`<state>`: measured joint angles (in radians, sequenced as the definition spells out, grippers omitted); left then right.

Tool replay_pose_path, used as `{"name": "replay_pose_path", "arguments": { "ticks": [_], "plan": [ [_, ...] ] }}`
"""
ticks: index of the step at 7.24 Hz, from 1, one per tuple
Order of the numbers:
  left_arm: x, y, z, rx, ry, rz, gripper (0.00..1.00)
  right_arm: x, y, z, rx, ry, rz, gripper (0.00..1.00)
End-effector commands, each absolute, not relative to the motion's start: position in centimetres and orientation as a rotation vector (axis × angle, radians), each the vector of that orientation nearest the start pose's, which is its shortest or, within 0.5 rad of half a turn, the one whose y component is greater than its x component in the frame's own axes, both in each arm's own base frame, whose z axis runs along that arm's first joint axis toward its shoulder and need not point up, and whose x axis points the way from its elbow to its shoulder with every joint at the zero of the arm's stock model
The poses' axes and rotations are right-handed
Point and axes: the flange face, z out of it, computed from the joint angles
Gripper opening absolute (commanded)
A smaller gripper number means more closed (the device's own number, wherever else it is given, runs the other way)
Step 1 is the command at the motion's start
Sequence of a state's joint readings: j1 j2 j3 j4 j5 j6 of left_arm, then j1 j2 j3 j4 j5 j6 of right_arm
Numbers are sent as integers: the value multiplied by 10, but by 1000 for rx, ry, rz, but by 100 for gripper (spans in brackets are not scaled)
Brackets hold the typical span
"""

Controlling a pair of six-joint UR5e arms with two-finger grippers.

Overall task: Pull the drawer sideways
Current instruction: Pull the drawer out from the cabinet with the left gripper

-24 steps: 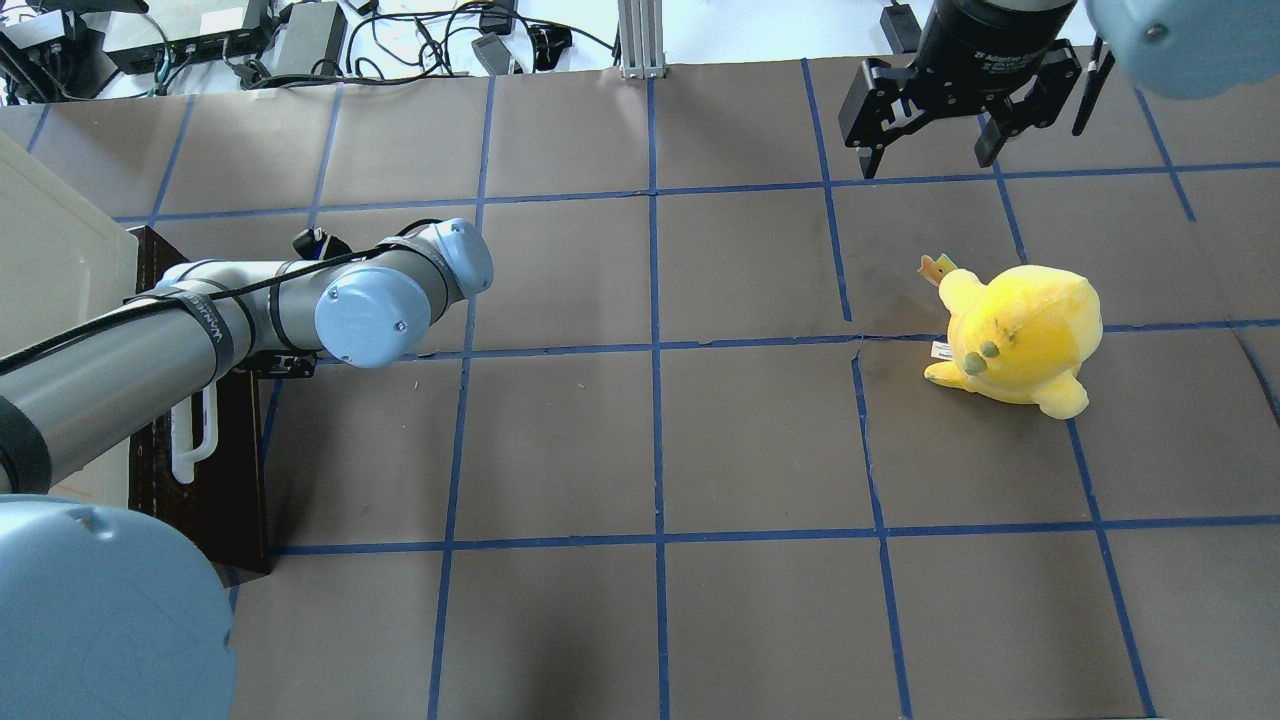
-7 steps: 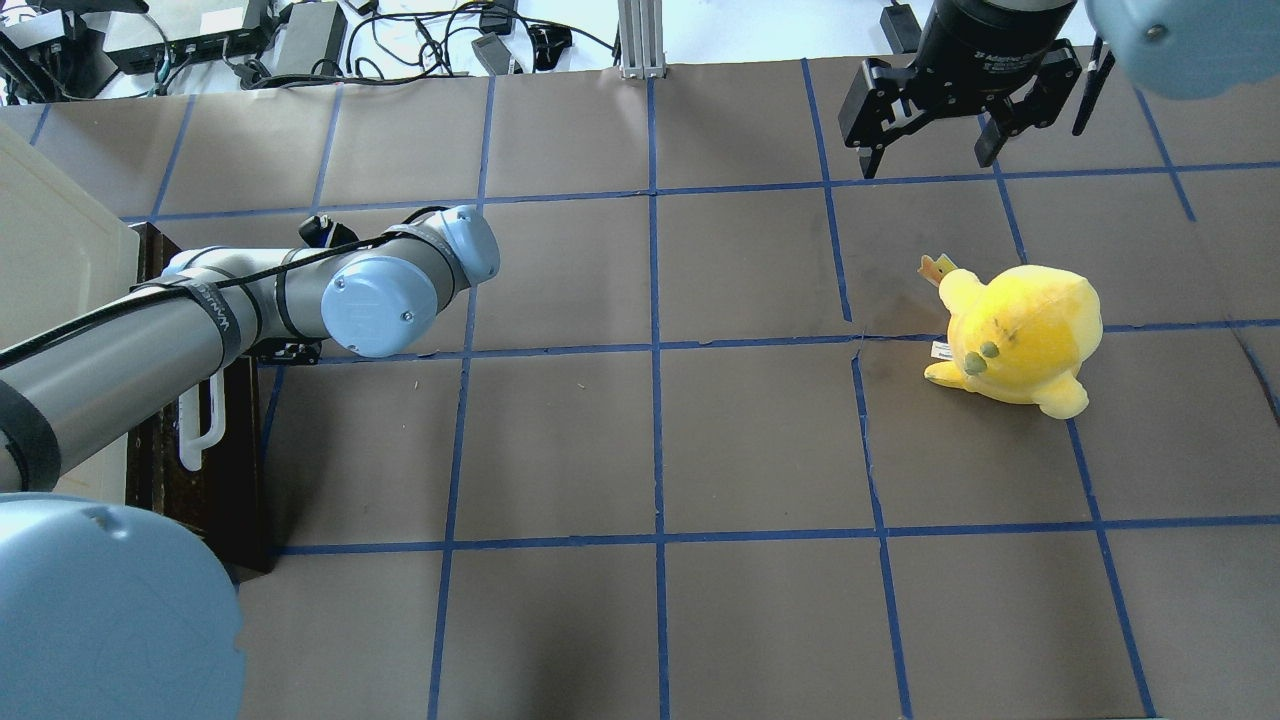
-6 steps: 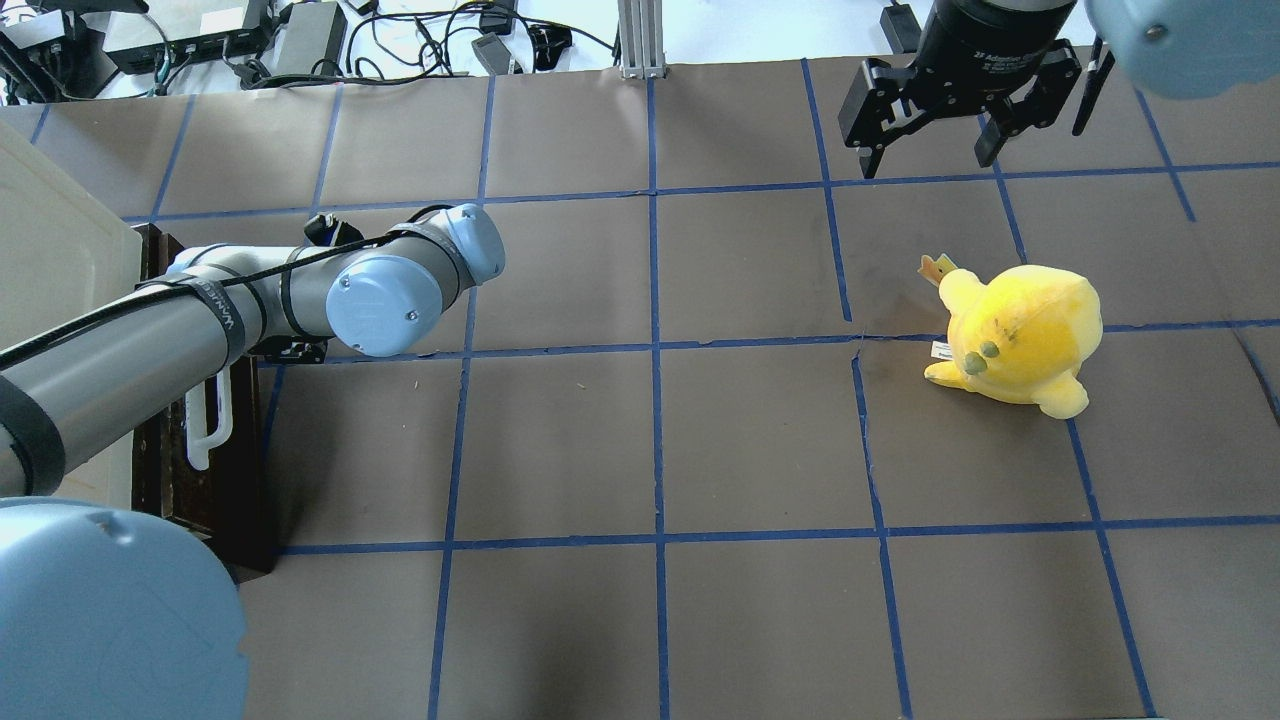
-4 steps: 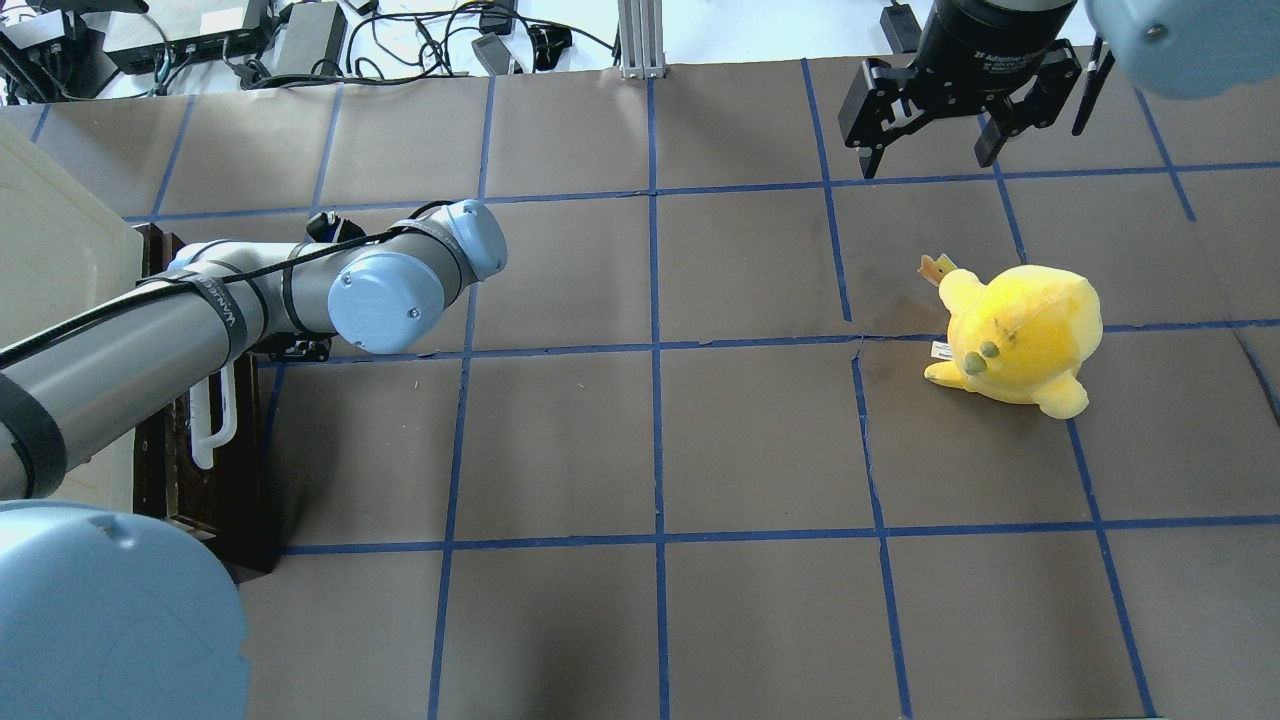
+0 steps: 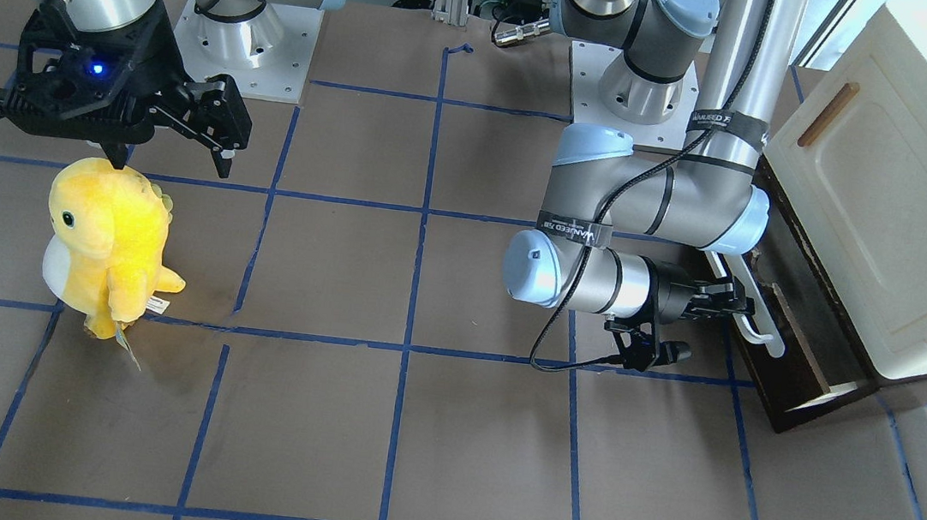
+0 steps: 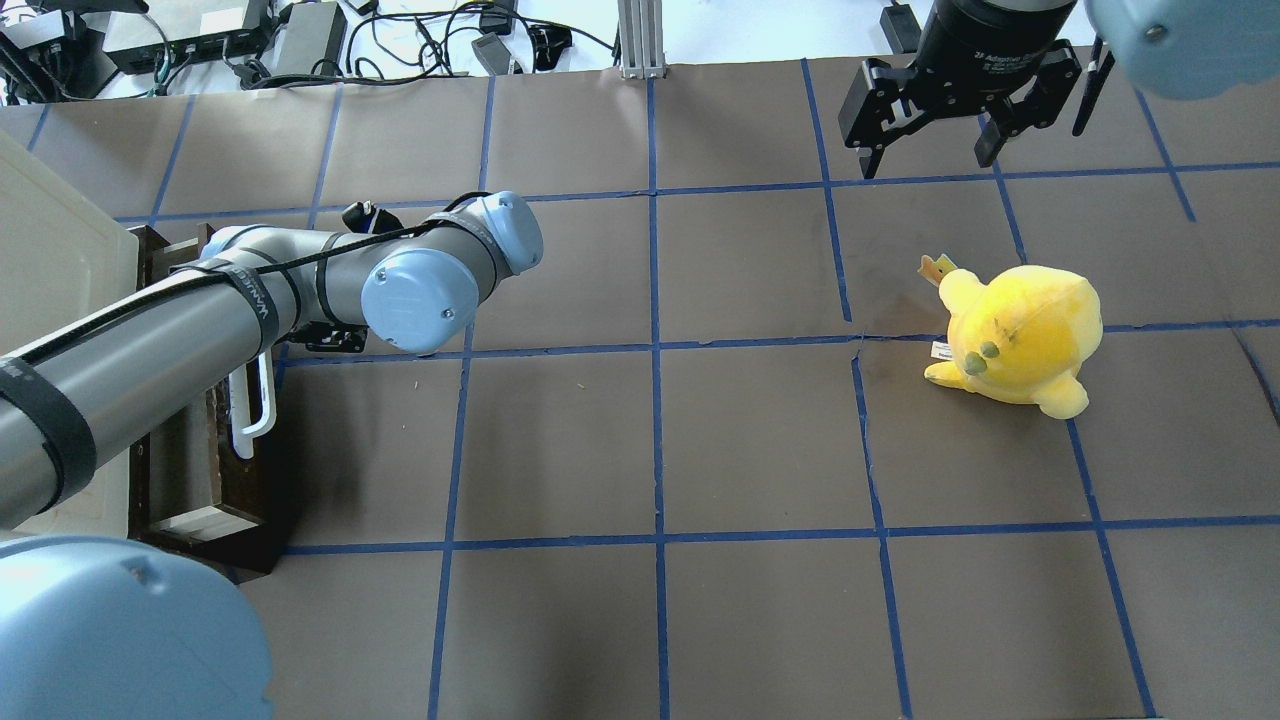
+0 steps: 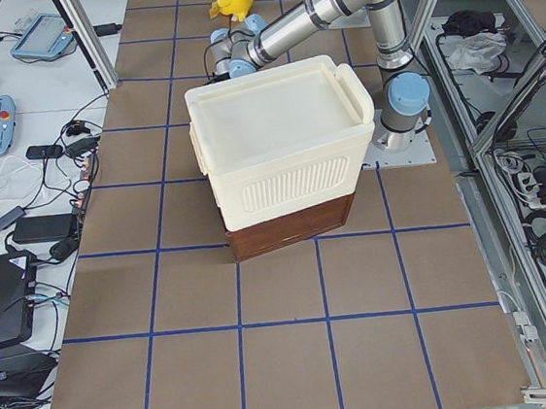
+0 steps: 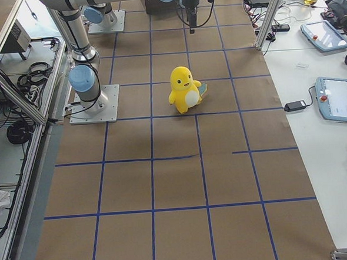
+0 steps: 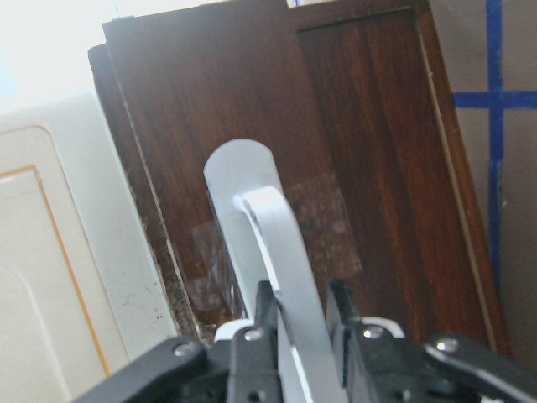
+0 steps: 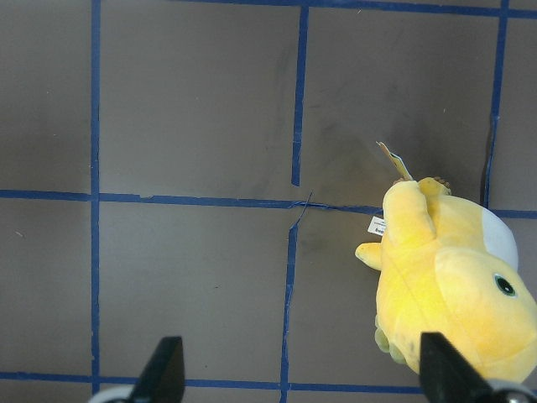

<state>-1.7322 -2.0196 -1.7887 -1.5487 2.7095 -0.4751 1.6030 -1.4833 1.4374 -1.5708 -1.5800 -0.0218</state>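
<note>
Left jaws clamped on handle | drawer part-out (front edge proud of cabinet) | right jaws apart

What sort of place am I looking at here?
Probably a robotics lab: two robot arms bolted to a table gridded in blue tape, control tablets alongside, and a drawer as a practice prop.

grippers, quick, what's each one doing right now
left gripper: shut on the drawer handle.
right gripper: open, holding nothing.
</note>
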Motion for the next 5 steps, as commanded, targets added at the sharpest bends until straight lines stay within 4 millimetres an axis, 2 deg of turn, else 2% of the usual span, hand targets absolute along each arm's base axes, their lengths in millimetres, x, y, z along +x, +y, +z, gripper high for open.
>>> {"name": "replay_pose_path", "arguments": {
  "ticks": [1,4,5],
  "plan": [
    [-143,-532,212,106,1938,208,22,149,-529,509,-84,3149,-73,100],
    [-146,-531,211,112,1939,206,22,149,-529,509,-84,3149,-73,100],
    [-157,-532,213,125,1939,187,22,149,-529,509,-84,3149,-73,100]
  ]
}}
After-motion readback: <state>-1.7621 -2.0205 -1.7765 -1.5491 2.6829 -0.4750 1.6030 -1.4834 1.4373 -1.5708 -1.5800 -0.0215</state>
